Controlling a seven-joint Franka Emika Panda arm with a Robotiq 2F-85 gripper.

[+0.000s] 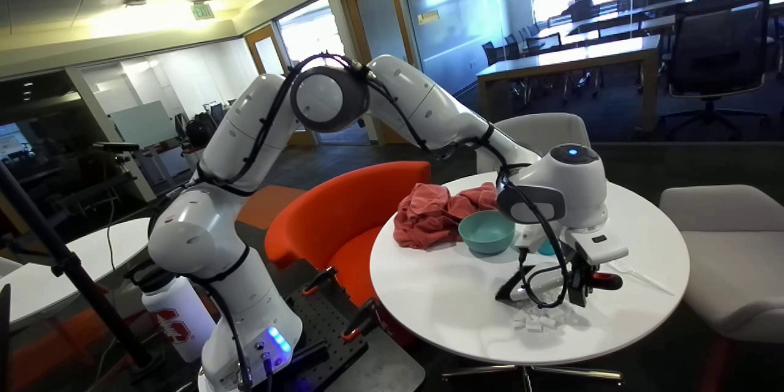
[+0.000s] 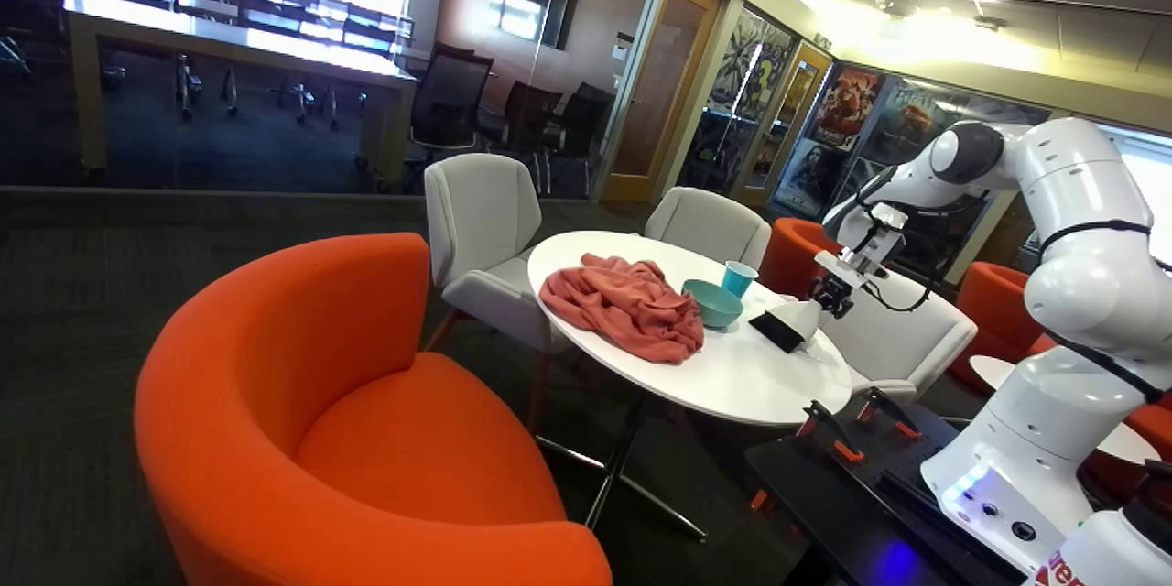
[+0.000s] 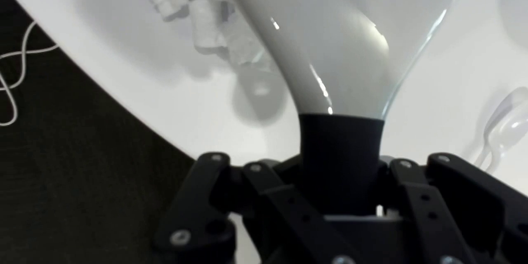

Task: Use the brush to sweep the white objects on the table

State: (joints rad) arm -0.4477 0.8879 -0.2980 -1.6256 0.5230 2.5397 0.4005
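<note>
— What are you holding?

— The brush (image 3: pixel 342 45). The fingers (image 3: pixel 291 204) of my gripper (image 3: pixel 340 177) are clasping its black grip (image 3: pixel 341 144) on both sides, standing only as far apart as the grip is thick.

— How is it looking?

— Body pale grey-white, smooth, glossy; from a narrow neck it is flaring into a broad fan. Small highlights are glinting along the curves. In an exterior view, a straight, dense band of black bristles (image 2: pixel 776 331) is running along the wide end. I am holding it tilted over the round white table (image 1: pixel 429 300); whether the bristles are touching the top, I cannot tell.

— And the white objects (image 3: pixel 208 22)?

— Lying on the table in a loose heap, just beside the brush, whose body is hiding some of them from my wrist view. Matte, stubby pieces; a few are looking like short cylinders, others blocky.

— Other textures?

— Red cloth (image 2: pixel 623 307) is bunching in soft, deep folds. A smooth, round teal bowl (image 2: pixel 712 304) is sitting just beside it, and a blue cup (image 2: pixel 738 279), widening toward its rim, is standing upright near the bowl. A glossy white spoon (image 3: pixel 509 130) is lying on the table.
</note>
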